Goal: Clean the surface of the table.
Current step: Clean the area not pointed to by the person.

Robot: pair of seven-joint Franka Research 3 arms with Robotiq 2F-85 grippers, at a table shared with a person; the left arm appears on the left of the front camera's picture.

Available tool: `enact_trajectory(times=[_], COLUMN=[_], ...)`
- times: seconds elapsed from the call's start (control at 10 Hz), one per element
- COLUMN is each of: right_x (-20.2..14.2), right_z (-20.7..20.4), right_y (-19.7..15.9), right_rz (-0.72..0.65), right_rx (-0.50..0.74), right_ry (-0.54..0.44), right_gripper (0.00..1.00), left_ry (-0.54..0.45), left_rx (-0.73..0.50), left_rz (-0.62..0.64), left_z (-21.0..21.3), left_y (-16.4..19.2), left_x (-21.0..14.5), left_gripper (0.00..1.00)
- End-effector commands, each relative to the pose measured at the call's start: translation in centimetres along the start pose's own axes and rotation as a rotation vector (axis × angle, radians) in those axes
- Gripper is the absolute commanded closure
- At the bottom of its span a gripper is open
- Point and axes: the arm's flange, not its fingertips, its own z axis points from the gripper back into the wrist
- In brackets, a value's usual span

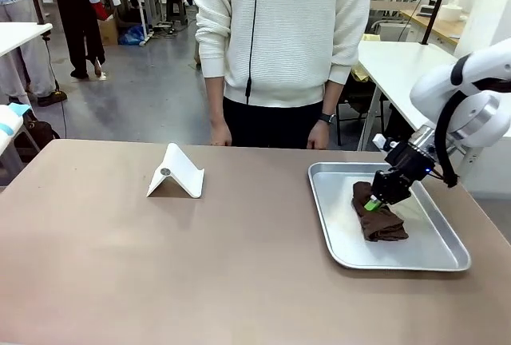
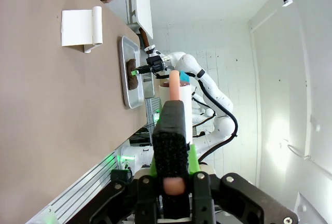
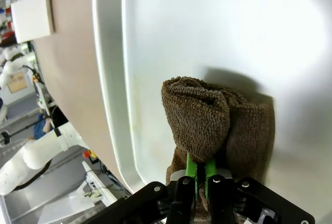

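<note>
Over steel tray [image 1: 338, 229] | right hand [image 1: 374, 200] clamped on brown cloth [image 1: 388, 225] | left hand [image 2: 175, 86] clenched, fingers [image 2: 168, 149] pressed together

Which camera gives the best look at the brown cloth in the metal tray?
The right wrist view: the brown cloth sits close up, its weave clear, the right gripper's jaws shut on a fold. The front view shows it small, partly behind that gripper. The left wrist view: a distant dark sliver in the tray.
</note>
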Motion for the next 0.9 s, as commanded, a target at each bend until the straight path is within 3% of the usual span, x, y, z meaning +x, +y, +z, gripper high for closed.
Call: enact_trajectory(times=[0.0,0.4,0.6,0.7,0.8], right_x=[-1.0,-4.4,-6.2,-7.2,-8.7], right_z=[0.8,5.8,7.3,7.9,9.0], right_y=[-2.0,-3.4,-3.4,-3.1,-2.5], right_rz=[-0.063,-0.063,-0.088,-0.131,-0.146], right_rx=[0.039,0.424,0.628,0.733,0.765], right_ry=[-0.089,-0.276,-0.303,-0.257,-0.283], right_gripper=[1.00,1.00,1.00,1.00,1.00], left_ry=[-0.016,-0.016,-0.016,-0.016,-0.016], left_rx=[-0.016,-0.016,-0.016,-0.016,-0.016], left_rz=[0.006,0.006,0.006,0.006,0.006], left_z=[-0.2,-0.2,-0.2,-0.2,-0.2], left_y=[-0.5,-0.5,-0.5,-0.5,-0.5], left_x=[0.0,0.0,0.0,0.0,0.0], left_gripper=[0.78,0.78,0.78,0.78,0.78])
